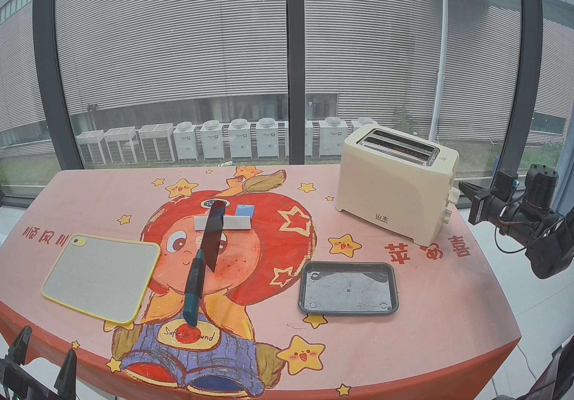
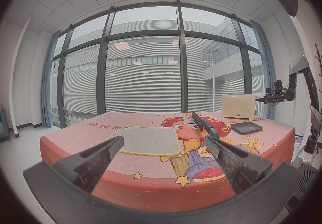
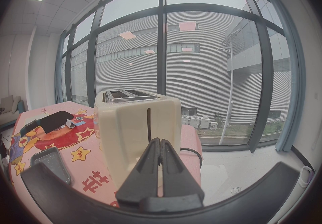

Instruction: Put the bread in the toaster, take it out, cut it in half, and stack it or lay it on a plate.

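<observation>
Notably, the toaster (image 1: 394, 186) shows brown inside its top slot (image 1: 399, 147); whether that is the bread cannot be told. Right gripper (image 3: 160, 144): fingers pressed together, empty, just beside the toaster's lever side. Left gripper (image 2: 163, 142): spread wide, empty, well apart from the toaster, past the cutting board (image 1: 98, 275).

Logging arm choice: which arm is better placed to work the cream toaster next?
Likely right: the shut right gripper sits beside the lever end of the cream two-slot toaster; the open left gripper hangs off the near-left edge of the pink table.
</observation>
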